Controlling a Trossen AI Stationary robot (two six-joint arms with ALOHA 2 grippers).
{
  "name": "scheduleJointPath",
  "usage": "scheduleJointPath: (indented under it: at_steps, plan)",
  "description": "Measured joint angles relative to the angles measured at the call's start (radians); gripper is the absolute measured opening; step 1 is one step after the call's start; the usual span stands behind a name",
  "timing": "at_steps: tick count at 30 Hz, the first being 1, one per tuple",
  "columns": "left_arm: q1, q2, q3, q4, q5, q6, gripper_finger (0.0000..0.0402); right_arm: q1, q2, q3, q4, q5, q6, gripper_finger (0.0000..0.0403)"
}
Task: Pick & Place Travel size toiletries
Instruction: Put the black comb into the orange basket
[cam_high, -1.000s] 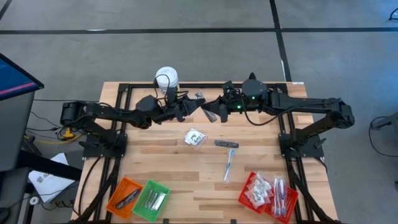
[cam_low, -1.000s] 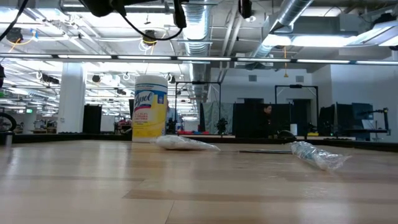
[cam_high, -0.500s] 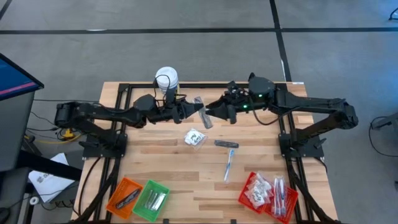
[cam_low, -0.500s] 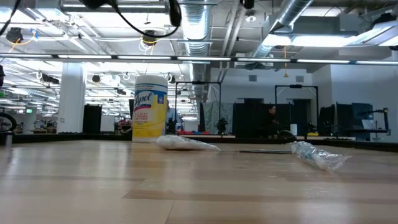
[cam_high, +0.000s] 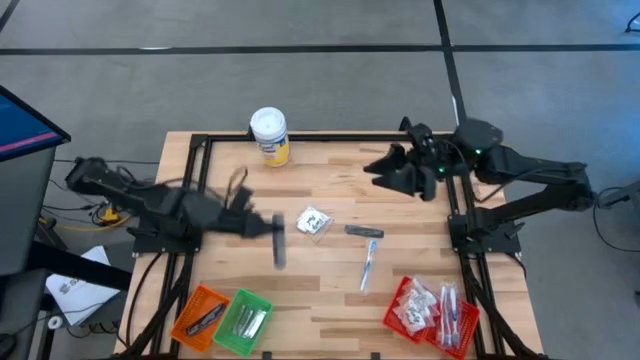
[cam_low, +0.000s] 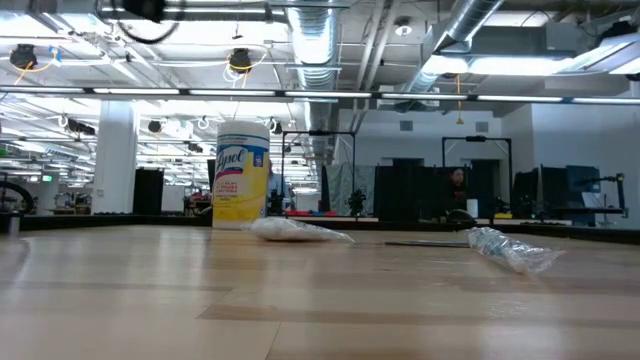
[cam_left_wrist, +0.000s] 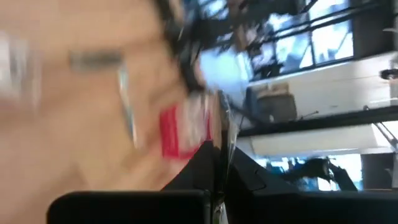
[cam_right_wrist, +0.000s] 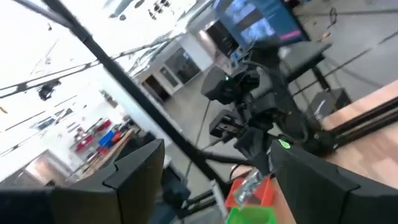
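The left tool (cam_high: 272, 228) is clamped on a slim silvery wrapped stick (cam_high: 278, 245) above the wooden tabletop (cam_high: 300, 290), near a white square sachet (cam_high: 314, 221). The right tool (cam_high: 385, 170), fingers spread and empty, hovers well apart.

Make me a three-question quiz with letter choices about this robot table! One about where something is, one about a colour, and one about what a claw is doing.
1. Where is the white-lidded yellow canister?
A. at the table's far edge
B. inside a basket
C. under the right arm

2. What colour is the mesh basket holding white sachets?
A. green
B. orange
C. red

3. What is the left claw doing?
A. standing open and empty
B. shut on a slim silvery wrapped stick
C. resting inside a basket

Answers: 1 A, the high view shows it standing alone at the far edge. 2 C, the sachets lie in the red basket at the near right. 3 B, the left wrist view shows the stick pinched between the shut fingers.
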Motion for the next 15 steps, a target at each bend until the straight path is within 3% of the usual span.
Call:
scheduleJointPath:
  at_steps: [4,8,11,15]
  plan:
    - [-0.194,0.076,-0.001,-0.048,-0.078,-0.239,0.0001,0.064,-0.031,0.000,-0.087,0.001,-0.025,0.0286]
    - [-0.322,0.132,-0.001,-0.119,-0.059,-0.453,0.0001,0.149,-0.041,0.000,-0.171,0.002,-0.074,0.0286]
    - [-0.383,0.153,0.026,-0.253,0.019,-0.575,0.0001,0.211,-0.034,0.000,-0.199,0.002,-0.091,0.0286]
    - [-0.409,0.175,0.129,-0.563,0.210,-0.628,0.0001,0.287,-0.014,0.000,-0.190,0.004,-0.074,0.0286]
